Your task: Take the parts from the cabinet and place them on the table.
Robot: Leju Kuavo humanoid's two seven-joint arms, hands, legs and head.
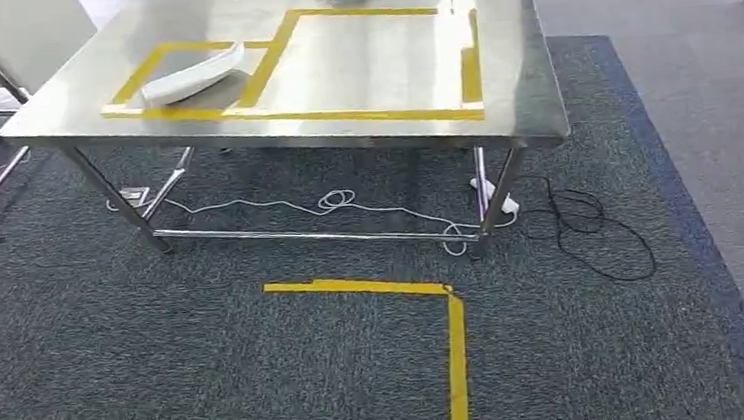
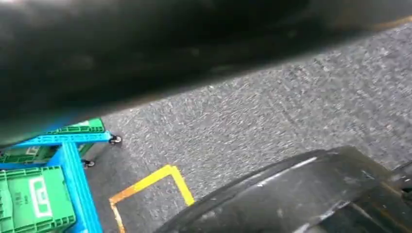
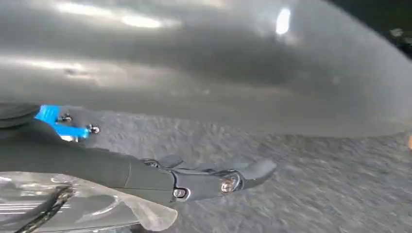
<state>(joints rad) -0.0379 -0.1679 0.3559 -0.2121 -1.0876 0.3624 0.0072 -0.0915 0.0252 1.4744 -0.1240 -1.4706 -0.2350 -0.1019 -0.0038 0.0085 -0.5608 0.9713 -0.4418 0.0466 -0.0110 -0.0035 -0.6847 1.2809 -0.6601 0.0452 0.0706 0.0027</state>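
Observation:
A steel table (image 1: 527, 123) stands ahead of me on the carpet, marked with yellow tape outlines. One pale grey curved part (image 1: 192, 76) lies inside the smaller left outline (image 1: 128, 89). The larger right outline (image 1: 468, 72) has nothing in it. In the right wrist view my right hand (image 3: 194, 182) hangs above the carpet, dark fingers stretched out, holding a silvery part wrapped in clear plastic (image 3: 82, 211) against its underside.
Yellow tape (image 1: 454, 344) marks a corner on the carpet before the table. White and black cables (image 1: 590, 223) trail under and right of the table legs. A blue cart (image 2: 73, 170) with green crates (image 2: 29, 199) stands behind me. The cart's wheels (image 3: 63, 124) appear beyond the right hand.

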